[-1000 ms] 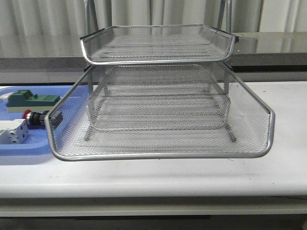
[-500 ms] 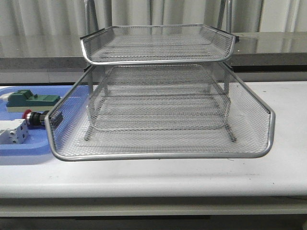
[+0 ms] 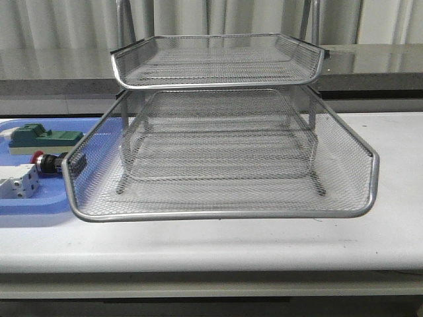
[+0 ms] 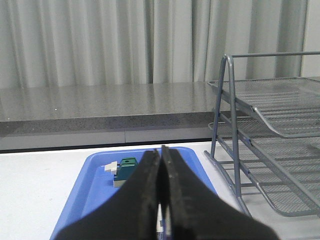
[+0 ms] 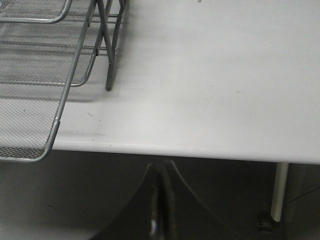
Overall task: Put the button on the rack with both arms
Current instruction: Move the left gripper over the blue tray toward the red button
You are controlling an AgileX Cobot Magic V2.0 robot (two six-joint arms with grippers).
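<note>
The button (image 3: 47,162), red-headed with a silver collar, lies in the blue tray (image 3: 26,211) at the table's left, right beside the lowest tier's rim. Filling the table's middle is the silver wire-mesh rack (image 3: 218,158), also seen from the side (image 4: 270,130) and at its corner (image 5: 45,75). My left gripper (image 4: 161,150) is shut and holds nothing; it is held level in front of the blue tray (image 4: 95,185), and its fingers hide the button in that view. Above and in front of the table's front edge, my right gripper (image 5: 161,172) is shut with nothing in it.
A green block (image 3: 43,139) and a white-grey block (image 3: 18,183) share the blue tray; the green block (image 4: 126,171) shows past my left fingers. Bare white table (image 5: 210,75) stretches right of the rack. A table leg (image 5: 279,192) stands under the front edge.
</note>
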